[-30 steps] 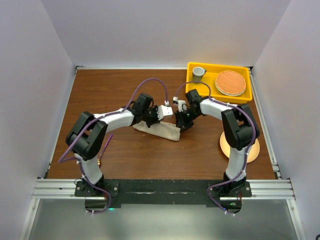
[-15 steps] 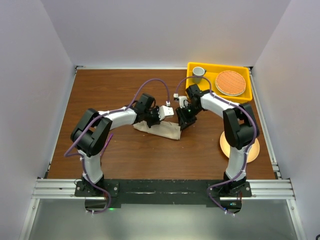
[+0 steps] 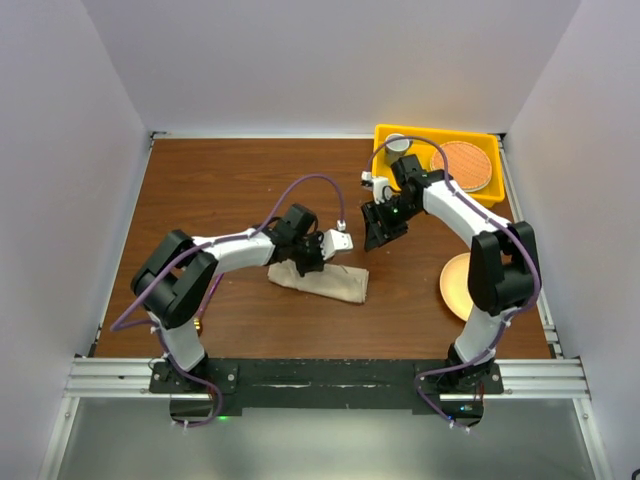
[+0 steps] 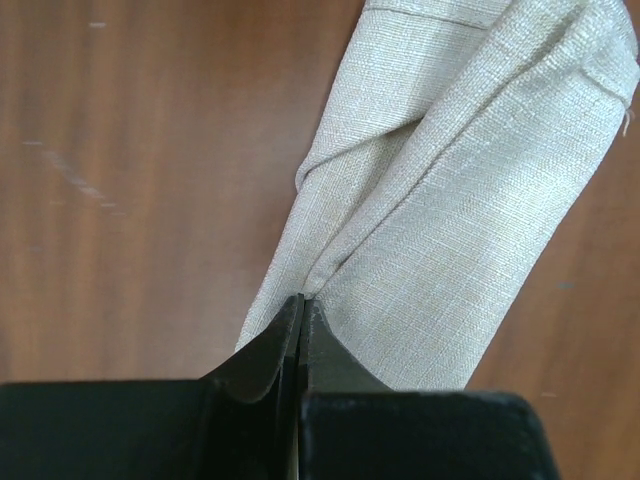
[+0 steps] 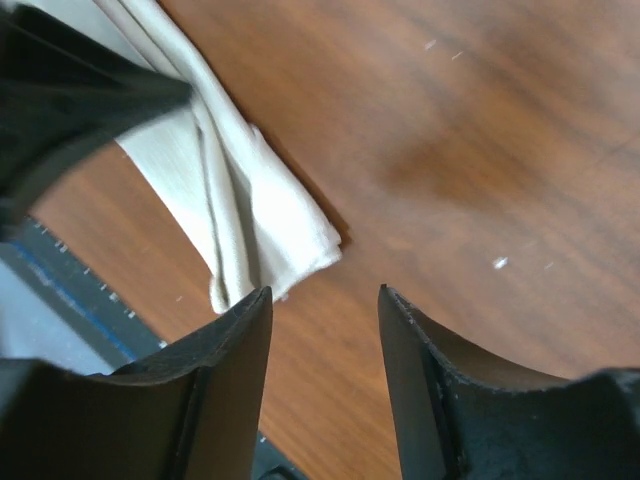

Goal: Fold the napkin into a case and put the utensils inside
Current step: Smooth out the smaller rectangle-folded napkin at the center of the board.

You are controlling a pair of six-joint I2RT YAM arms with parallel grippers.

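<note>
Now my left gripper [image 4: 301,325] pinches the folded beige cloth napkin [image 4: 450,200] at the top view's centre, holding its crease, I reckon. My right gripper [image 5: 323,295] hangs parted and empty.

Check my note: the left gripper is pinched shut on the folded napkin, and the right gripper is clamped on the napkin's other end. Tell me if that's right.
One part is wrong. The left gripper is pinched shut on the folded napkin, but the right gripper is not clamped on it. The right wrist view shows its jaws open over bare table, with the napkin's end off to one side.
</note>
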